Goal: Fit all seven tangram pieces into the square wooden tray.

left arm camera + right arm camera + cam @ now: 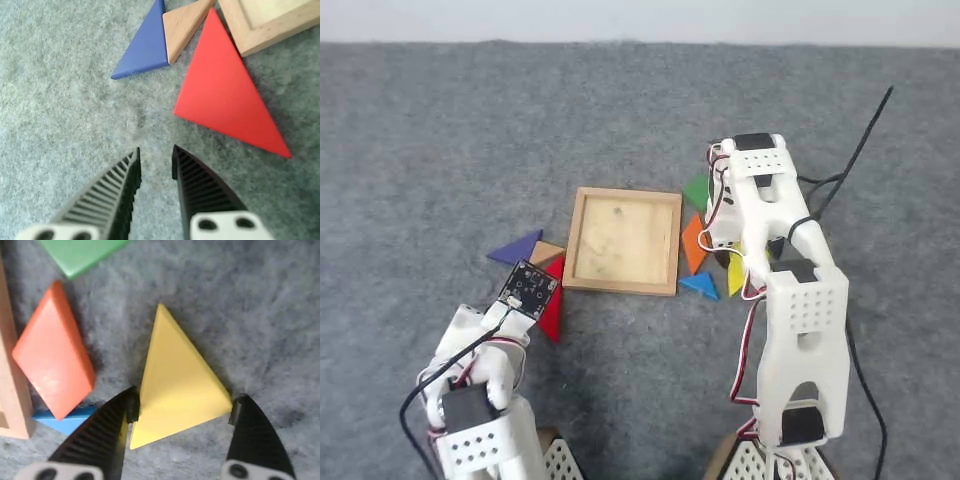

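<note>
- Right gripper (183, 407): I read the jaws as wide, set either side of the yellow triangle (175, 385). One fingertip (131, 405) touches its long edge and the other stands at its corner. The piece lies flat on the grey mat (440, 150), not lifted.
- Step in hand, as I judge it: pick-up of the yellow triangle, the first placement.
- Next move calls for closing squarely on the two contact points, then a clean lift. The slanted edge may let the piece twist or slip out.
- Left gripper (155, 155): jaws narrow, with a slim gap. It holds nothing and hangs over bare mat, just short of the red triangle (225, 100).
- Beyond the right gripper: the orange parallelogram (52, 365) lies over part of a small blue triangle (65, 420), and a green piece (80, 252) sits farther on.
- Beyond the red triangle: a plain wooden piece (182, 25) and a dark blue triangle (145, 45), edges touching.
- The square wooden tray (582, 240) lies between both groups, with no piece in it. All seven remain to be fitted.
</note>
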Controlling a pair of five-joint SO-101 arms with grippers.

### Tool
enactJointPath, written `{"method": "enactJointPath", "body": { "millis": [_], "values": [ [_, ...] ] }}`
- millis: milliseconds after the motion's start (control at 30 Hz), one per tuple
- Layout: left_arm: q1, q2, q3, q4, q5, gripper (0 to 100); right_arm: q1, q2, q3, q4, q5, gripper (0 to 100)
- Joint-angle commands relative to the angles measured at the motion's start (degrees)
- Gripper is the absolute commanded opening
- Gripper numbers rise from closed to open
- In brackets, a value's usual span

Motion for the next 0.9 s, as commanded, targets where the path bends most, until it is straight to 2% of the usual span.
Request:
{"method": "enactJointPath", "body": {
  "millis": [0, 567, 667, 867],
  "values": [
    [-0.4, -1.1, -0.7, -0.1, -0.4, 11, -0.5, -1.2, -1.5, 1.9, -1.0, 20.9],
    [-0.4, -1.1, -0.7, -0.1, -0.4, 11, -1.1, -20.3, -1.6, 9.3, -1.9, 20.8],
    [-0.4, -1.1, -0.7, -0.1, -0.4, 11, -1.2, -19.0, 1.4, 8.1, -2.2, 21.3],
    [-0.4, -1.1, -0.7, 0.0, -0.4, 11, -3.0, -12.5, 9.5, -3.2, -3.2, 21.4]
  ]
}}
